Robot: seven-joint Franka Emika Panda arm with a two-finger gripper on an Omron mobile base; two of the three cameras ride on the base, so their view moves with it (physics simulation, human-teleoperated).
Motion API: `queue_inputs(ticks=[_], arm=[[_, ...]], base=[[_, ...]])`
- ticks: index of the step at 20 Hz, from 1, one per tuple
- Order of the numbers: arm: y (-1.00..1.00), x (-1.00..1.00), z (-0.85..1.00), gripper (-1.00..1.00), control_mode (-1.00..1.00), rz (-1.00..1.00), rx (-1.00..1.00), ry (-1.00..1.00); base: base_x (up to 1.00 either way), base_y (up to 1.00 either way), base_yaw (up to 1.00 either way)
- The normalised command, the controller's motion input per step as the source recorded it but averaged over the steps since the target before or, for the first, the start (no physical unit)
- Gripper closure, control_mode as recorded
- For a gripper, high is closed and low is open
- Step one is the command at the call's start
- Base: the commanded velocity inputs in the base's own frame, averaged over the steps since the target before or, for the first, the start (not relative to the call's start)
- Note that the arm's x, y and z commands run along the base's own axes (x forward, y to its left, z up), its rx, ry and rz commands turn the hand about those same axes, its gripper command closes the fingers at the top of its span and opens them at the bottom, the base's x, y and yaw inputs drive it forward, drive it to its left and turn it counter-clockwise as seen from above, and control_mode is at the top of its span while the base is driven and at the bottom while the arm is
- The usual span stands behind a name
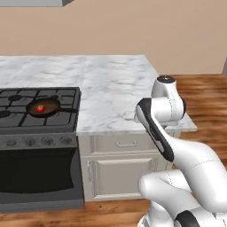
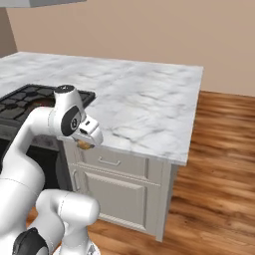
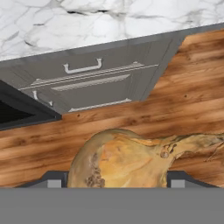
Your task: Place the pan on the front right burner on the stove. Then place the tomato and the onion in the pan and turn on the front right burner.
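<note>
One onion held in the claw, off the counter edge

Two finger tips sit on either side of the onion (image 3: 127, 159), which bulges between them in the hand view; the gripper (image 3: 114, 177) is clamped on it, jaws wide. Stem tip points to the right of that view. Beyond the onion: wood floor (image 3: 188, 96), drawer fronts (image 3: 87, 78), marble counter (image 3: 87, 22).

Right base view: hand tilted down and forward at the counter's front edge, tan onion (image 2: 85, 145) just showing beneath it. Arm (image 1: 162, 128) folded, elbow high, wrist bent.

Pan (image 1: 44, 107) rests on the stove (image 1: 40, 111) at the front right burner, handle to the right. Tomato (image 1: 40, 108) lies in the pan.
</note>
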Motion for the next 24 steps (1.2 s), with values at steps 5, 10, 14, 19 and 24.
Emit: queue_inputs(ticks=[5,10,14,19,24], arm=[[0.00,0.00,0.00,1.00,1.00,0.00,0.00,0.00],[0.00,0.00,0.00,1.00,1.00,0.00,0.00,0.00],[0.00,0.00,0.00,1.00,1.00,0.00,0.00,0.00],[0.00,0.00,0.00,1.00,1.00,0.00,0.00,0.00],[0.00,0.00,0.00,1.00,1.00,0.00,0.00,0.00]], base=[[-0.03,0.67,0.00],[-0.04,0.68,0.00],[-0.06,0.70,0.00],[-0.04,0.72,0.00],[0.00,0.70,-0.01]])
